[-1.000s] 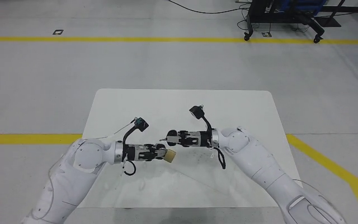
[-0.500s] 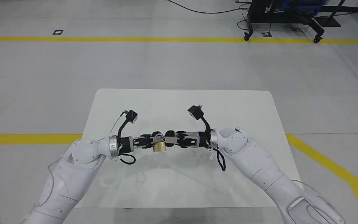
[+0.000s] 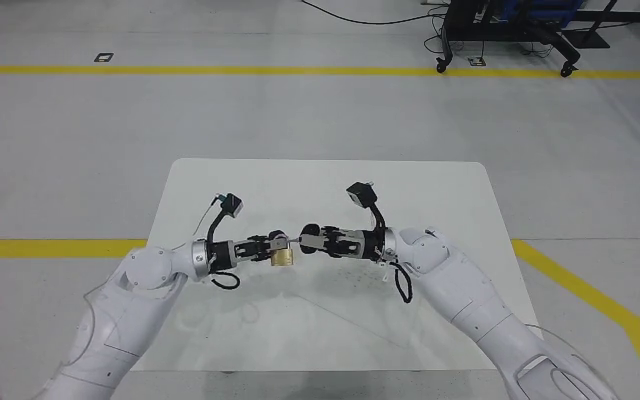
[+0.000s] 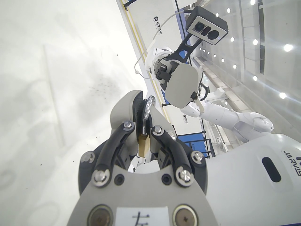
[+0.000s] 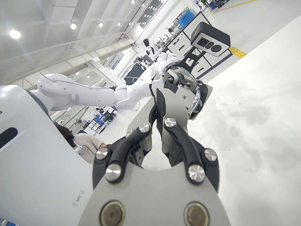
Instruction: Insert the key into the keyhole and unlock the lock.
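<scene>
Mid-frame over the bench [image 3: 420, 190], left jaws grip the brass padlock [image 3: 283, 258] by its shackle; right jaws, closed, sit just beside it.

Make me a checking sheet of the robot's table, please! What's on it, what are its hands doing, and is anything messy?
Surface: white rounded-corner table, faint smudges and dark specks.
Job's things: brass padlock with silver shackle held above the table; key too small to make out.
Clutter: nothing seen.
Grippers: left gripper shut on the padlock; right gripper shut, its tip close to the padlock.
Cables: black cable on the floor beyond the table.
Surroundings: grey floor with yellow lines; black wheeled frame.
</scene>
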Robot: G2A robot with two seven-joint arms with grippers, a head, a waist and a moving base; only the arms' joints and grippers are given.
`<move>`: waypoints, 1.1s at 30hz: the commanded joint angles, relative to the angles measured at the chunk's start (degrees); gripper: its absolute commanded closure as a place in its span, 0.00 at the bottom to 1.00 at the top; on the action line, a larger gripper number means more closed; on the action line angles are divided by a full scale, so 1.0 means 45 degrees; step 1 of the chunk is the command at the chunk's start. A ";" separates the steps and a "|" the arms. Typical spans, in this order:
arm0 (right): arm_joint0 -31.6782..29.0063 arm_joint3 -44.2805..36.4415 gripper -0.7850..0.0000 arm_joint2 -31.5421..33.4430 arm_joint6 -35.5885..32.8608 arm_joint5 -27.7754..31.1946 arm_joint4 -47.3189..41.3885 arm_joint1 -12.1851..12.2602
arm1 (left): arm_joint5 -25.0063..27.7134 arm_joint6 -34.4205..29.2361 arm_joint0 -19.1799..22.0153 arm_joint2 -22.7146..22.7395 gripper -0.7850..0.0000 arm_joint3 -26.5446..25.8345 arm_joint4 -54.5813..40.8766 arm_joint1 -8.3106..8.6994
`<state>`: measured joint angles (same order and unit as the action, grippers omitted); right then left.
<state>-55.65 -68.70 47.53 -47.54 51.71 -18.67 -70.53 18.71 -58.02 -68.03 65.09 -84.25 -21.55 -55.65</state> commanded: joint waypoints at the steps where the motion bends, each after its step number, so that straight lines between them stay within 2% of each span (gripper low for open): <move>1: -0.0178 -0.0228 1.00 -0.0005 0.0212 -0.0356 -0.0213 -0.0004 | -0.2052 0.0031 0.0252 -0.0222 1.00 0.0145 -0.0876 -0.0078; 6: -0.0927 -0.0865 1.00 0.0615 0.0966 -0.2131 -0.0617 0.0189 | -0.5287 0.0601 0.1166 -0.0651 1.00 0.1060 -0.2661 -0.0348; 9: -0.1709 -0.1551 1.00 0.1173 0.1682 -0.3306 -0.0685 0.0365 | -0.6030 0.0782 0.1725 -0.0998 1.00 0.1560 -0.3481 -0.0561; 14: -0.3441 -0.3540 1.00 0.2123 0.2323 -0.5513 -0.0504 0.0735 | -0.5995 0.0857 0.2385 -0.1636 1.00 0.2327 -0.4170 -0.0907; 19: -0.4881 -0.5375 1.00 0.3197 0.2575 -0.6864 0.0111 0.1081 | -0.5675 0.0956 0.2949 -0.2075 1.00 0.2970 -0.3901 -0.1134; 22: -0.5306 -0.5974 1.00 0.3471 0.2320 -0.7062 -0.0225 0.1154 | -0.5554 0.1027 0.3060 -0.2147 1.00 0.3069 -0.3692 -0.1170; 30: -0.5306 -0.5974 1.00 0.3471 0.2320 -0.7062 -0.0225 0.1154 | -0.5554 0.1027 0.3060 -0.2147 1.00 0.3069 -0.3692 -0.1170; 33: -0.5328 -0.5993 1.00 0.3437 0.2472 -0.7226 -0.0175 0.1144 | -0.5586 0.1674 0.2686 -0.2072 1.00 0.2814 -0.3894 -0.1197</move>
<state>-79.55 -95.58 63.13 -37.07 19.91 -19.67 -65.34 -6.42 -52.15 -55.06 55.50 -70.95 -38.57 -60.99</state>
